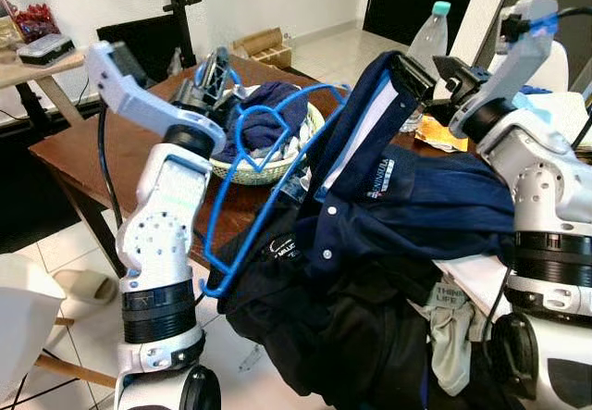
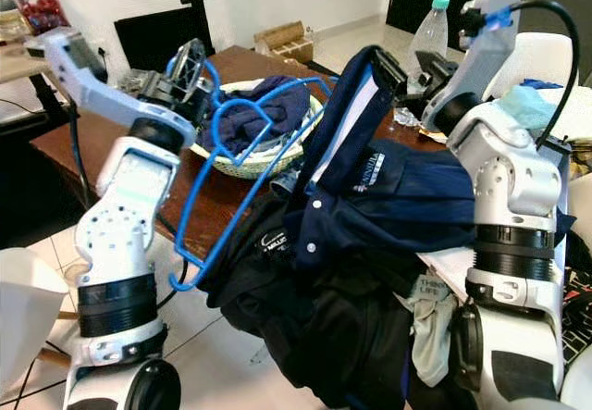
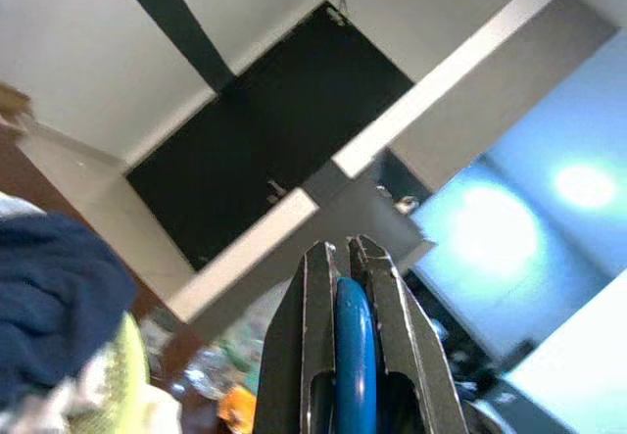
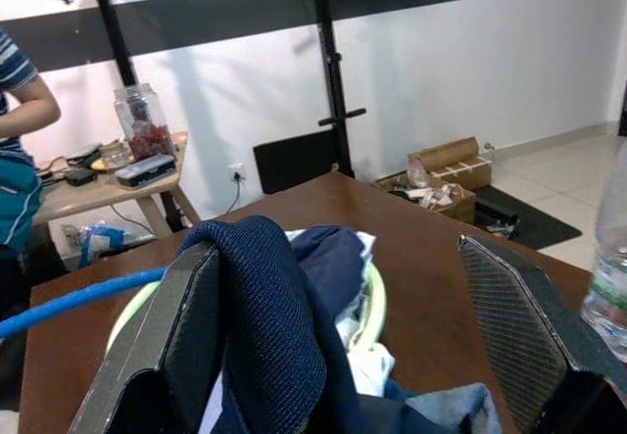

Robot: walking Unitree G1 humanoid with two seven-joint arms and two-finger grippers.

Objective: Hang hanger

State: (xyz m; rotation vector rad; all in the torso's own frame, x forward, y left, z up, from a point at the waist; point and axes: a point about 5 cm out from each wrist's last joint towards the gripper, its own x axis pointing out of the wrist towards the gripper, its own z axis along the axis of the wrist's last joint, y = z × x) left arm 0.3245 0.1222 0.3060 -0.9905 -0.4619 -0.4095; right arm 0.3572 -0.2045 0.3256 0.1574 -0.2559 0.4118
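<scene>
Clamped on the blue hanger (image 1: 252, 165), the left gripper (image 3: 341, 258) has its two black fingers pressed against the hanger's blue wire, which runs between them in the left wrist view. That gripper is raised above the brown table (image 1: 83, 155), just beside a woven basket (image 2: 254, 165) that holds dark blue and white clothes. The hanger's wire frame slopes from the gripper down toward the robot's front, its lower corner reaching past the table edge. Its far end disappears into the collar area of a navy polo shirt (image 1: 407, 197).

Spread wide apart, the jaws of the right gripper (image 4: 358, 287) stand with a fold of the navy shirt draped over one finger (image 4: 186, 326); the other finger is bare. This gripper is lifted near a clear plastic bottle (image 1: 427, 35) with a teal cap. More dark garments (image 2: 324, 327) hang in a heap below the shirt, in front of the robot. A person's arm in a striped sleeve (image 4: 12, 67) shows beside a side table with a jar.
</scene>
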